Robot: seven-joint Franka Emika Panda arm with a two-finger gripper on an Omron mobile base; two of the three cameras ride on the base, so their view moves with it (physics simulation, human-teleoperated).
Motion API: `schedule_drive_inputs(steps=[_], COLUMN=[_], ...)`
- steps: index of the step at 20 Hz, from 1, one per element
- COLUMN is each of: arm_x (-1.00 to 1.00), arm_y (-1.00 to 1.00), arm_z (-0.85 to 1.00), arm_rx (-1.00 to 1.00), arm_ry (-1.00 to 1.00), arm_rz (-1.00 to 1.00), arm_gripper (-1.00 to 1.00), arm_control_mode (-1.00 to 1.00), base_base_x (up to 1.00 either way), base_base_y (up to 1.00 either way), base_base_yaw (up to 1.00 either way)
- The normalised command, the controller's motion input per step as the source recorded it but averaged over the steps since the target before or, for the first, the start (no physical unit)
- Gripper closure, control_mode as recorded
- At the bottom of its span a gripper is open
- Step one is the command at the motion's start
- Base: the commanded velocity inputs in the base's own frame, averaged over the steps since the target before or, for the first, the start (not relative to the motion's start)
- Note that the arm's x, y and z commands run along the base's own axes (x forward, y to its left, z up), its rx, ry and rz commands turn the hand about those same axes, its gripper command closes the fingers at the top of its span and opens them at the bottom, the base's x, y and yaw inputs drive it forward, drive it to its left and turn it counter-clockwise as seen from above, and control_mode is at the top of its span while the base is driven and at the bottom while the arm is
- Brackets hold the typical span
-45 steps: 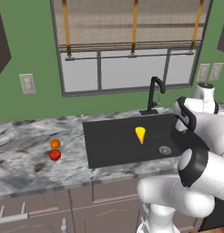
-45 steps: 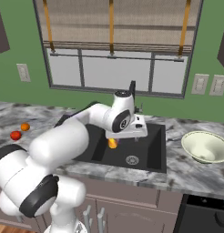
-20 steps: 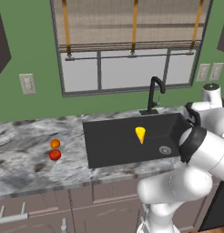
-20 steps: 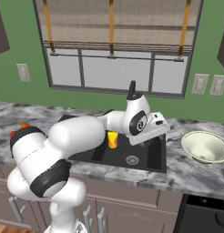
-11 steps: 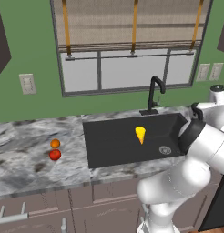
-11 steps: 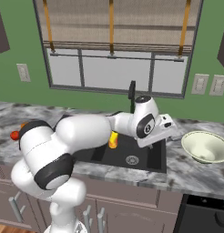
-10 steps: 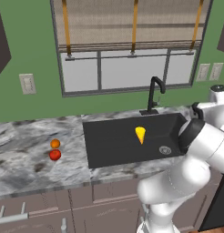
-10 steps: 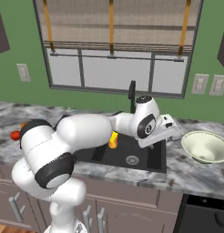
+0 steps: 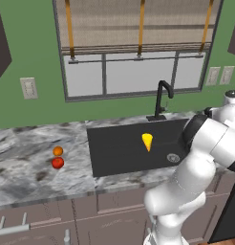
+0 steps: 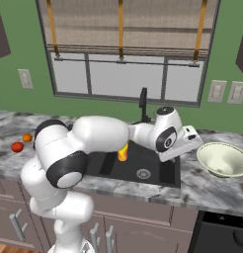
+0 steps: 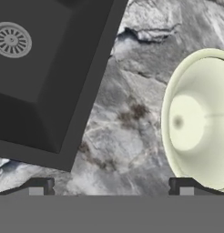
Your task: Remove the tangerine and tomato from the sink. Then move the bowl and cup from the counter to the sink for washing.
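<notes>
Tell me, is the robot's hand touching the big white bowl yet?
Apart. In the hand view, the open hand hangs above bare counter, the bowl off to one side.

I can't read any words, numbers or signs anywhere I look. The cup (image 9: 147,141) in the sink (image 9: 120,153) has no letters I can make out from here. The bowl (image 11: 196,123) near the counter (image 11: 127,113) edge is plain too.

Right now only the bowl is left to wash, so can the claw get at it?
Probably yes. The claw is open above bare counter between the sink and the bowl, which sits upright with nothing covering it.
</notes>
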Motion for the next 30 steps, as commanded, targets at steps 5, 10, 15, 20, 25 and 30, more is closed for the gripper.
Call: schedule_drive_inputs(steps=[5,10,15,20,25,30], arm_x=[0.23,0.18,0.21,0.20,0.25,0.21], arm_y=[-0.28,-0.28,-0.26,-0.20,-0.18,-0.15], arm_z=[-0.15,-0.16,-0.13,-0.12,-0.10,-0.14], arm_rx=[0.00,0.00,0.00,0.00,0.00,0.00], arm_ry=[0.00,0.00,0.00,0.00,0.00,0.02], arm_rz=[0.00,0.00,0.00,0.00,0.00,0.00], arm_gripper=[-1.00,-1.00,-1.00,-1.00,-1.00,-1.00], arm_control_mode=[-1.00,-1.00,-1.00,-1.00,-1.00,-1.00], base_base_x=[0.00,0.00,0.00,0.00,0.00,0.00], base_base_y=[0.00,0.00,0.00,0.00,0.00,0.00], base_base_yaw=[0.00,0.00,0.00,0.00,0.00,0.00])
